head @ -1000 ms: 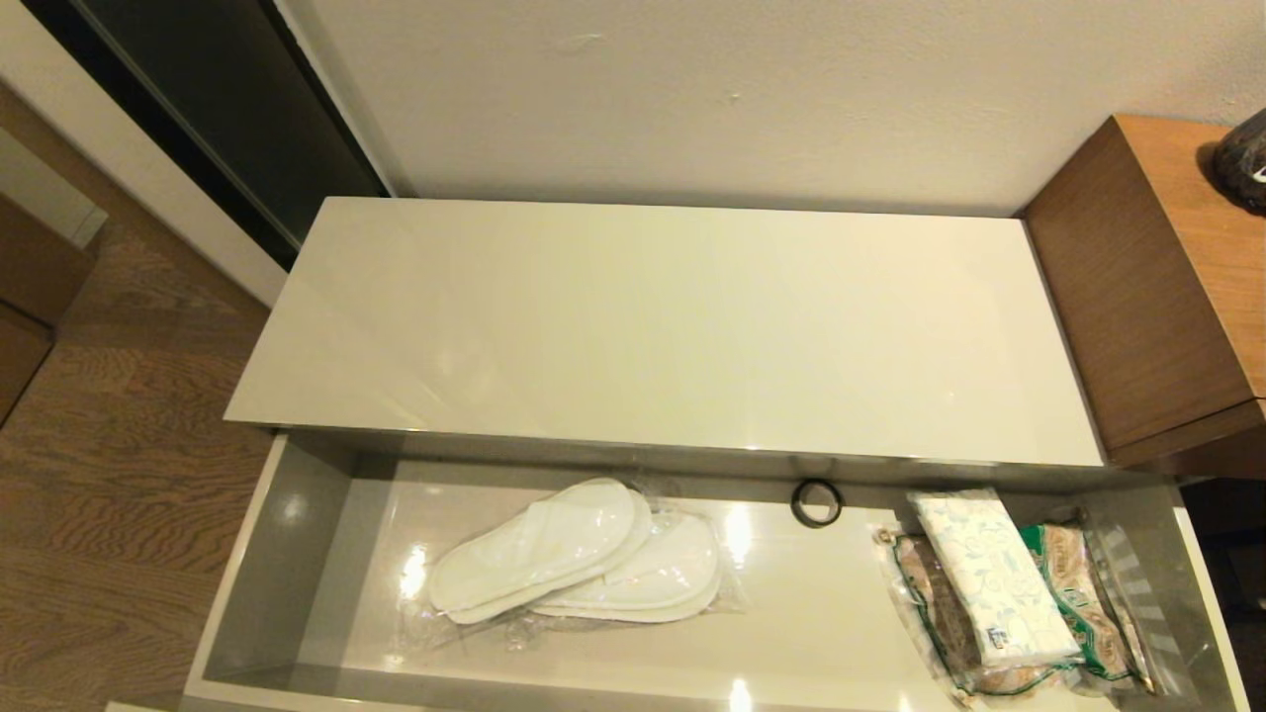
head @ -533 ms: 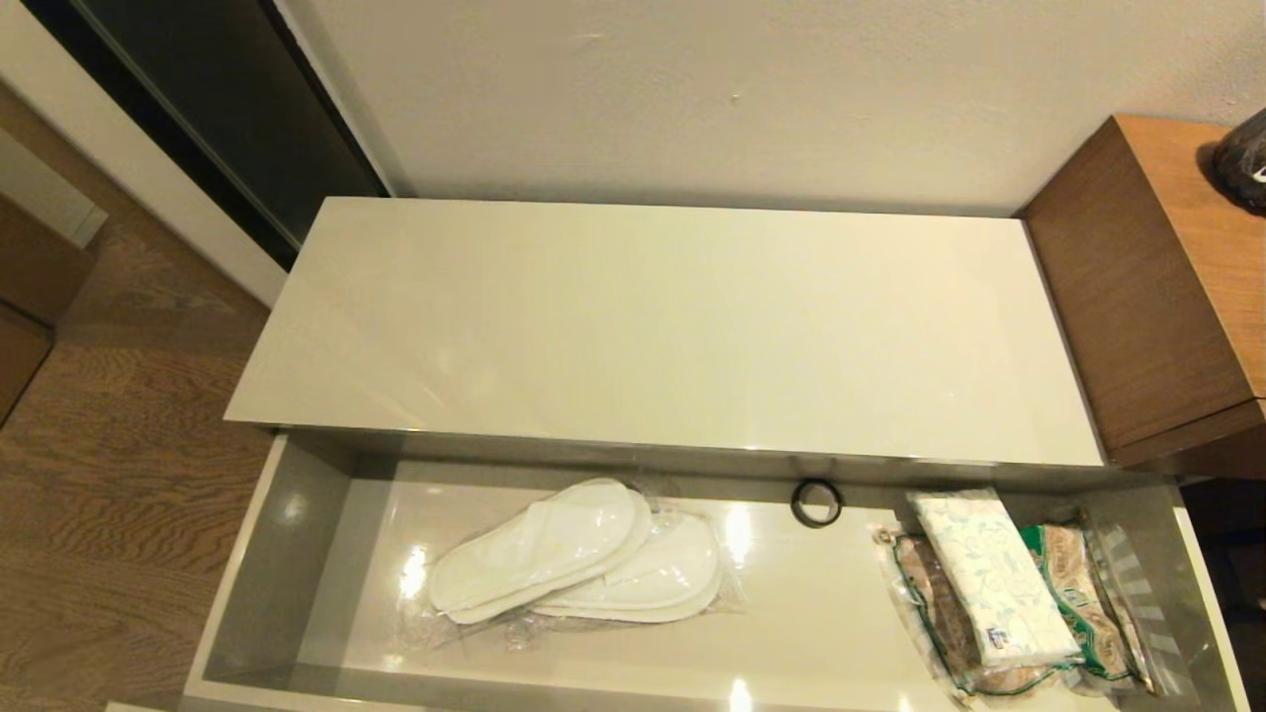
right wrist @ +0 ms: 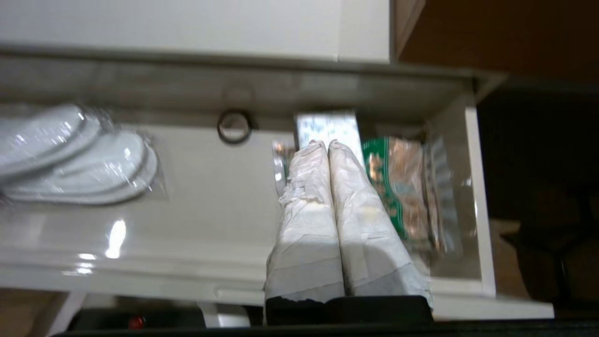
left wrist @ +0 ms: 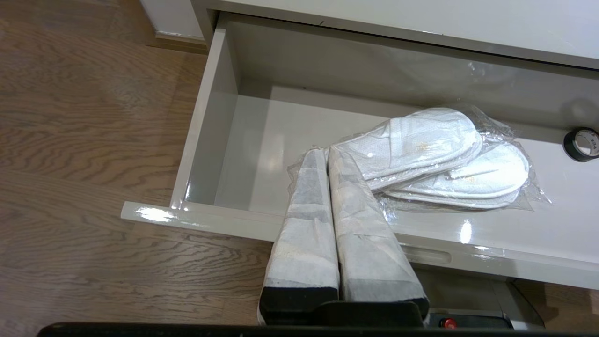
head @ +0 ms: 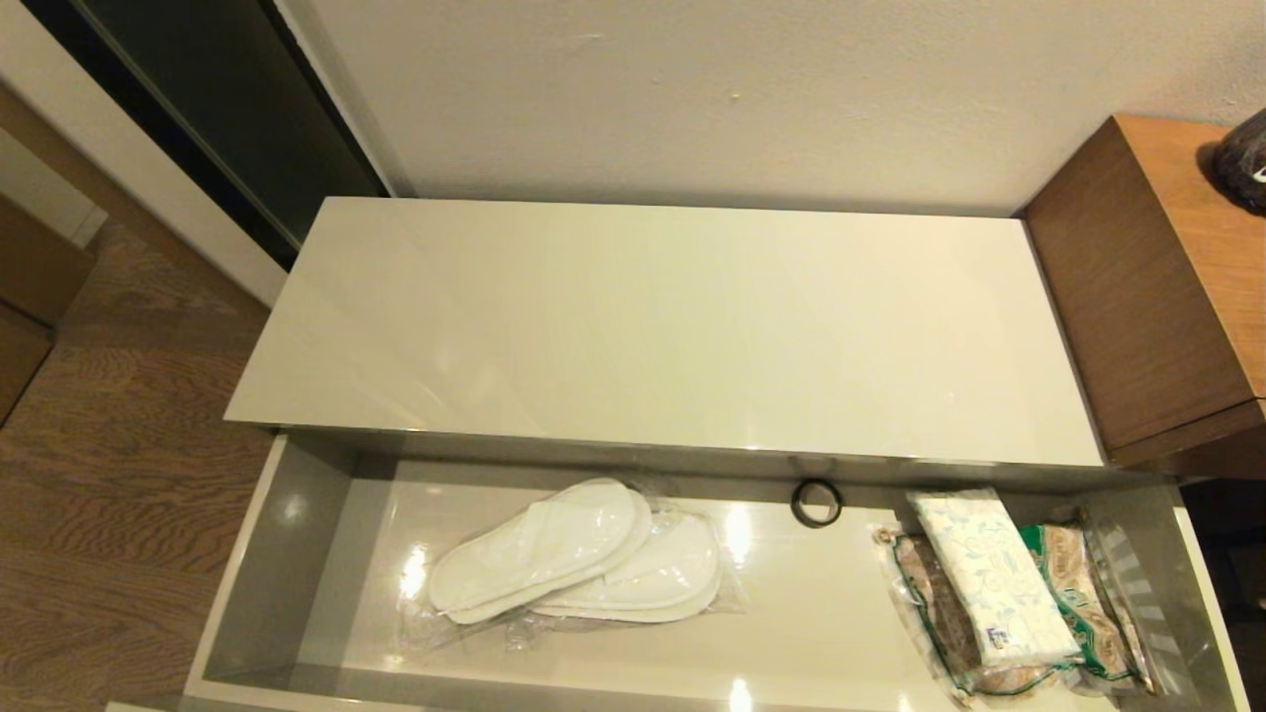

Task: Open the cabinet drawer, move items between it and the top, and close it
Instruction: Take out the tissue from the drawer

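The grey-beige cabinet drawer [head: 267,554] stands pulled out below the glossy cream top [head: 673,326], which carries nothing. In the drawer's left half lie the plastic-wrapped white slippers [head: 579,554] [left wrist: 435,154]. At its right end the leaf-print tissue pack [head: 994,578] [right wrist: 327,126] rests on a green-labelled snack bag [head: 1078,593] [right wrist: 402,187]. Neither arm shows in the head view. My left gripper [left wrist: 326,150] is shut and empty, above the drawer's front edge near the slippers. My right gripper [right wrist: 326,144] is shut and empty, above the front edge, in line with the tissue pack.
A small black ring [head: 816,502] [left wrist: 581,144] lies at the drawer's back, between slippers and tissue pack. A taller brown wooden cabinet [head: 1157,297] adjoins on the right. Wood floor [head: 109,465] lies to the left. The drawer's slot pull [left wrist: 426,255] runs along its front.
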Motion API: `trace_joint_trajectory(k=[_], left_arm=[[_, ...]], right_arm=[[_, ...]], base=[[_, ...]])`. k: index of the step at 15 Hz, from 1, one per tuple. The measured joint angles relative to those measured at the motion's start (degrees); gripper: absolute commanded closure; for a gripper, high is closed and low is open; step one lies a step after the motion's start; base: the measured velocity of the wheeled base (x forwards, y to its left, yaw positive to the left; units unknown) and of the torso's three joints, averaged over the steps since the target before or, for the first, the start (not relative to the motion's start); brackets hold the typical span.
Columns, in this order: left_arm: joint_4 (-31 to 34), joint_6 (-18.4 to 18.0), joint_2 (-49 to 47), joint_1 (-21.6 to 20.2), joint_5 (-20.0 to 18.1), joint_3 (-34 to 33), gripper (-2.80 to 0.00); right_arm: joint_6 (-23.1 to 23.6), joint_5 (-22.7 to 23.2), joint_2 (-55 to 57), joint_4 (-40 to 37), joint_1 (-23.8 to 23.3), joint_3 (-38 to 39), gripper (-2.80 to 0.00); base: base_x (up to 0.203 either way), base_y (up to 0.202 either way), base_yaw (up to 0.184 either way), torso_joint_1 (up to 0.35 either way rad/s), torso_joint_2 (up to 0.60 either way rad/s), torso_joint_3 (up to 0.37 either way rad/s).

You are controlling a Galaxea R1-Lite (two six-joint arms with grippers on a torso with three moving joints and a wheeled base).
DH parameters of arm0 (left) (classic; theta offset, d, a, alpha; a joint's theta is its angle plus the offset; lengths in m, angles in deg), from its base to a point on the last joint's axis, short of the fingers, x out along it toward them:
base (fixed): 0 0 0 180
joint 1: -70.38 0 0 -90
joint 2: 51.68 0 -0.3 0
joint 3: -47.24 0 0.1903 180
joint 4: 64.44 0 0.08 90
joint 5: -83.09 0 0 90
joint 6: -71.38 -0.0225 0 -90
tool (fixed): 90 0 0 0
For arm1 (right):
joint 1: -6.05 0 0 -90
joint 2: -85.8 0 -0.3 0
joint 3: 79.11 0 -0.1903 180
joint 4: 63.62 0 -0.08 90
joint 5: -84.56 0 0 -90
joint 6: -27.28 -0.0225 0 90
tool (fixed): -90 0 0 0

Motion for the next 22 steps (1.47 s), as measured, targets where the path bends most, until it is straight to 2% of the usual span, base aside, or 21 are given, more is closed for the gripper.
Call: trace_joint_trajectory(k=[2, 5, 7, 9, 10, 13, 16, 19, 22], left_arm=[[0.00, 0.01, 0.00, 0.00, 0.00, 0.00, 0.00], [0.00, 0.01, 0.00, 0.00, -0.02, 0.00, 0.00], [0.02, 0.01, 0.00, 0.00, 0.00, 0.00, 0.00], [0.01, 0.03, 0.00, 0.00, 0.00, 0.00, 0.00], [0.02, 0.01, 0.00, 0.00, -0.02, 0.00, 0.00], [0.00, -0.01, 0.00, 0.00, 0.00, 0.00, 0.00], [0.02, 0.01, 0.00, 0.00, -0.03, 0.00, 0.00], [0.02, 0.01, 0.00, 0.00, -0.02, 0.00, 0.00], [0.02, 0.03, 0.00, 0.00, 0.00, 0.00, 0.00]], right_arm=[[-0.38, 1.55, 0.00, -4.77, 0.00, -7.27, 0.00], [-1.77, 5.35, 1.08, -21.84, -0.03, -27.15, 0.00], [-5.55, 4.57, 6.40, -29.95, -0.65, -35.98, 0.00], [-8.75, 2.25, 16.90, -33.58, -1.29, -41.71, 0.00], [-8.84, 1.44, 23.31, -35.35, -1.43, -43.59, 0.00], [-8.70, 0.32, 41.87, -35.84, -1.90, -44.61, 0.00], [-9.03, 0.36, 56.18, -30.61, -2.12, -38.70, 0.00], [-9.84, 1.67, 66.40, -26.83, -2.23, -33.83, 0.00], [-12.22, 3.87, 70.80, -17.87, -2.27, -29.54, 0.00]], base=[[0.000, 0.000, 0.000, 0.000, 0.00, 0.000], [0.000, 0.000, 0.000, 0.000, 0.00, 0.000], [0.000, 0.000, 0.000, 0.000, 0.00, 0.000], [0.000, 0.000, 0.000, 0.000, 0.00, 0.000], [0.000, 0.000, 0.000, 0.000, 0.00, 0.000], [0.000, 0.000, 0.000, 0.000, 0.00, 0.000], [0.000, 0.000, 0.000, 0.000, 0.00, 0.000], [0.000, 0.000, 0.000, 0.000, 0.00, 0.000], [0.000, 0.000, 0.000, 0.000, 0.00, 0.000]])
